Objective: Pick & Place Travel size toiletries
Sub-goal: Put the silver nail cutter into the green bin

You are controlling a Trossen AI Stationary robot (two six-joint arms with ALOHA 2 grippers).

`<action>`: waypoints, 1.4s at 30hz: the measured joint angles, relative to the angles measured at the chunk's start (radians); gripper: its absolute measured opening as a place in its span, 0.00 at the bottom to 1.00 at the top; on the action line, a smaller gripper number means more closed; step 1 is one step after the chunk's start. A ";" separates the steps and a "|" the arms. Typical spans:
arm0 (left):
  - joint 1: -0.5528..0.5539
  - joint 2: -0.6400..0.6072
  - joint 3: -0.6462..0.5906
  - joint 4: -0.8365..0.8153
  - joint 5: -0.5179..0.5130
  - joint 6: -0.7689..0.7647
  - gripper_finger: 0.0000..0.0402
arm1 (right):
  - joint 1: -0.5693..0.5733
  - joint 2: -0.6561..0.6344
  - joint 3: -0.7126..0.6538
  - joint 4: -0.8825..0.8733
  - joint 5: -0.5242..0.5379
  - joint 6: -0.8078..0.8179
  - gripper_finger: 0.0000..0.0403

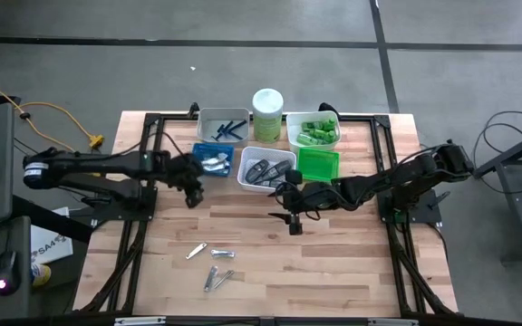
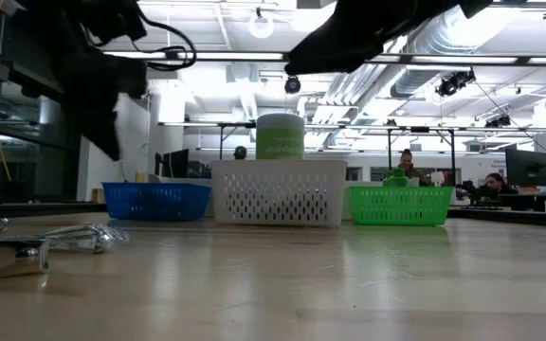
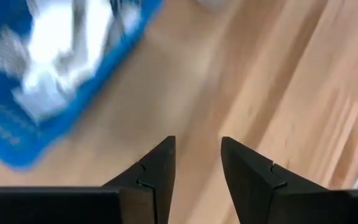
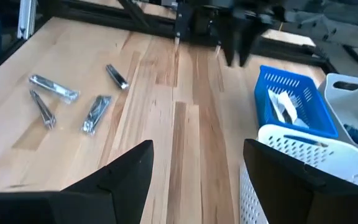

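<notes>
Clippers [image 1: 214,264] scattered on bare surface [image 1: 333,263] near front edge — more in blue tray [image 1: 212,160]. Left gripper [image 1: 191,192] beside that tray, parted, empty. Right gripper [image 1: 294,220] mid-surface — wide apart, nothing held.

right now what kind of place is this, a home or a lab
Probably a lab or open workshop: exposed ceiling ducts, rows of desks with monitors behind, and a wooden table on a concrete floor.

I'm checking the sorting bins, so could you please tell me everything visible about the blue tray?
The blue tray is a small rectangular basket of perforated plastic with upright walls. It sits level on the wooden table, left of the white tray, in front of the grey one. Inside lie silvery-white items, too blurred to identify. The left gripper, empty, hovers just beside it.
</notes>
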 joint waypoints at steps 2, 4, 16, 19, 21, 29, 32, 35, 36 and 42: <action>-0.082 -0.002 -0.001 -0.041 -0.036 -0.069 0.32 | 0.000 0.000 0.000 -0.007 -0.003 0.015 0.61; -0.178 -0.002 -0.001 -0.048 -0.075 -0.142 0.32 | 0.000 0.000 0.000 -0.013 -0.005 0.024 0.61; -0.715 0.079 -0.001 -0.024 -0.274 -0.570 0.32 | 0.017 0.000 0.000 -0.026 -0.010 0.023 0.61; -0.788 0.141 -0.001 0.044 -0.282 -0.571 0.32 | 0.020 0.000 0.000 -0.030 -0.010 0.022 0.61; -0.821 0.181 -0.001 0.073 -0.281 -0.570 0.32 | 0.021 0.000 0.000 -0.033 -0.010 0.022 0.61; -0.849 0.288 -0.001 0.169 -0.192 -0.680 0.32 | 0.021 0.000 0.000 -0.054 -0.011 0.022 0.61; -0.849 0.323 -0.001 0.187 -0.180 -0.695 0.32 | 0.021 0.000 0.000 -0.057 -0.011 0.022 0.61; -0.849 0.354 -0.001 0.190 -0.167 -0.731 0.32 | 0.021 0.000 0.000 -0.057 -0.011 0.022 0.61; -0.849 0.366 -0.001 0.193 -0.163 -0.751 0.32 | 0.021 0.000 0.000 -0.057 -0.011 0.022 0.61; -0.853 0.427 -0.001 0.240 -0.092 -0.784 0.32 | 0.021 0.000 0.000 -0.071 -0.011 0.024 0.61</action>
